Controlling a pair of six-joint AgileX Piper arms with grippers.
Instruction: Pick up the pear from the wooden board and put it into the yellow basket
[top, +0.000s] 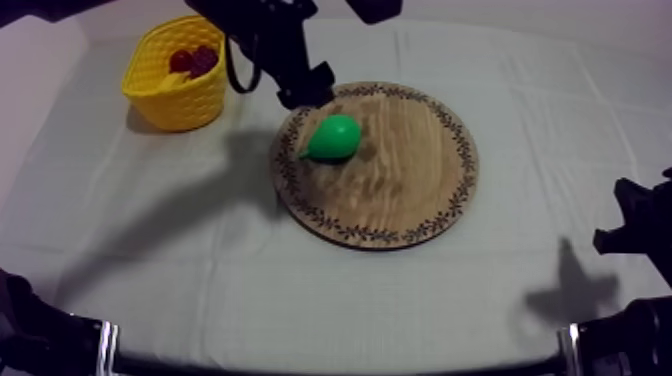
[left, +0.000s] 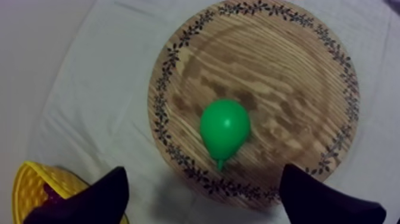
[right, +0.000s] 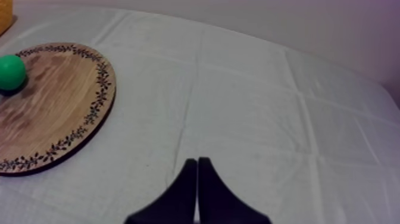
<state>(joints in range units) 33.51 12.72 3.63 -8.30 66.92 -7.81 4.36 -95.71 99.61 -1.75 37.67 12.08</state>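
Note:
A green pear (top: 333, 137) lies on its side on the left part of the round wooden board (top: 410, 170). My left gripper (top: 305, 92) hangs above the board's far left rim, just behind the pear. In the left wrist view its fingers (left: 101, 196) stand wide apart and open, with the pear (left: 224, 126) on the board (left: 286, 77) below and between them, untouched. The yellow basket (top: 170, 75) stands at the far left. My right gripper (right: 197, 164) is shut as a narrow wedge over bare cloth, right of the board (right: 53, 101) and the pear (right: 11, 72).
Dark red toy fruit (top: 195, 60) lies in the basket, whose rim (left: 30, 184) is beside my left finger. My right arm (top: 630, 225) rests low at the table's right edge. Bare cloth stretches in front of and right of the board.

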